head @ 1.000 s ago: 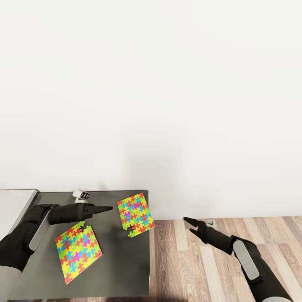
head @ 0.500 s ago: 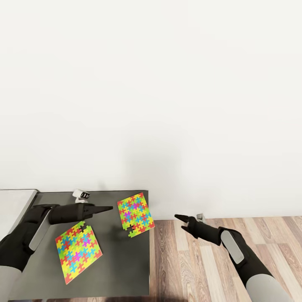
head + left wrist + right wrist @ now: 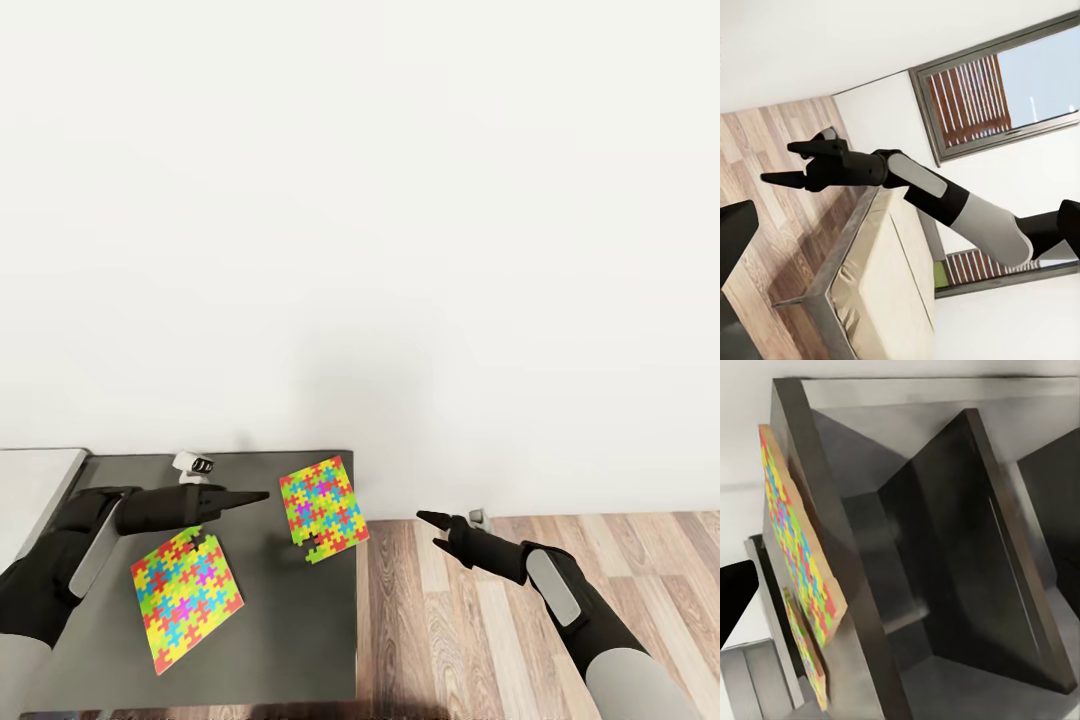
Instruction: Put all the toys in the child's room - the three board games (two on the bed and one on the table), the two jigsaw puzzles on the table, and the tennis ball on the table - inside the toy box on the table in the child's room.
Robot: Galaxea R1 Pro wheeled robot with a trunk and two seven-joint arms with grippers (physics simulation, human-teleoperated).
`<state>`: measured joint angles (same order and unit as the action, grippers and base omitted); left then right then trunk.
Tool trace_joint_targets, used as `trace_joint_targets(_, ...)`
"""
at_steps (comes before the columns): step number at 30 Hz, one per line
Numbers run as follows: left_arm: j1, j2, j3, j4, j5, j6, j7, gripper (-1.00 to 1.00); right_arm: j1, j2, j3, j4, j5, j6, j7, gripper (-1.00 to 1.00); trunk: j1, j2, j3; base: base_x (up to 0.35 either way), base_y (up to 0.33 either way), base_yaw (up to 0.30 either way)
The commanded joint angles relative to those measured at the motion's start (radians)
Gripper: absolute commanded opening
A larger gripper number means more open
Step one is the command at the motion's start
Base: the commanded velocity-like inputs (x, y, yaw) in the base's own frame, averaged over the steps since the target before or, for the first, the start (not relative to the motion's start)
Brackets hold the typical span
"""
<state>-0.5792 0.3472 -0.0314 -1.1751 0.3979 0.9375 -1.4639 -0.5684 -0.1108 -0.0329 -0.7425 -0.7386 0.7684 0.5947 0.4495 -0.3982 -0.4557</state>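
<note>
Since a second ago the right arm has swung in toward the table; its gripper [image 3: 432,530] now hangs over the floor [image 3: 560,600] just off the table's right edge, a bit higher and closer than before. In the last half second it barely shifted. Left arm and both puzzles haven't moved.

State now:
- Right gripper: jaws spread, empty. Confirmed from the left wrist view [image 3: 791,161], two fingers apart with nothing between.
- Left gripper [image 3: 250,497]: over the dark table top [image 3: 270,620], between the two puzzles, above the near puzzle's far corner. Fingers look drawn to one point, holding nothing, but I can't tell for sure.
- Near puzzle [image 3: 187,597] flat on the dark top, left of centre. Far puzzle [image 3: 322,507] flat by the right edge, close to the wall [image 3: 400,250]; the right wrist view catches it edge-on [image 3: 791,547].
- Small white gadget [image 3: 194,465] at the back of the table, not part of the task.

Step, my read: lining up the right arm on the far puzzle. Next move needs the open jaws brought in low from the table's side onto the overhanging or edge part of the sheet; it's thin, so a flat top grab likely slips.

Containers: toy box isn't in these frames, so its contents are unknown. Neither puzzle is boxed yet.
</note>
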Motion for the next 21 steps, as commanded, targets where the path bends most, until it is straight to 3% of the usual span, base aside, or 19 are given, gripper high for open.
trace_joint_targets(1, -0.001, 0.001, -0.002, 0.000, 0.005, 0.011, -0.001, 1.00, -0.001, 0.002, -0.002, 0.000, -0.001, 0.006, 0.002, 1.00, 0.000, -0.002, -0.003, 0.000, 0.000, 0.000)
trace_joint_targets(21, 0.001, 0.005, 0.002, -0.018, 0.006, 0.012, -0.005, 1.00, -0.002, 0.007, -0.002, 0.000, -0.002, 0.008, 0.001, 1.00, 0.000, -0.002, -0.036, 0.000, 0.000, 0.000)
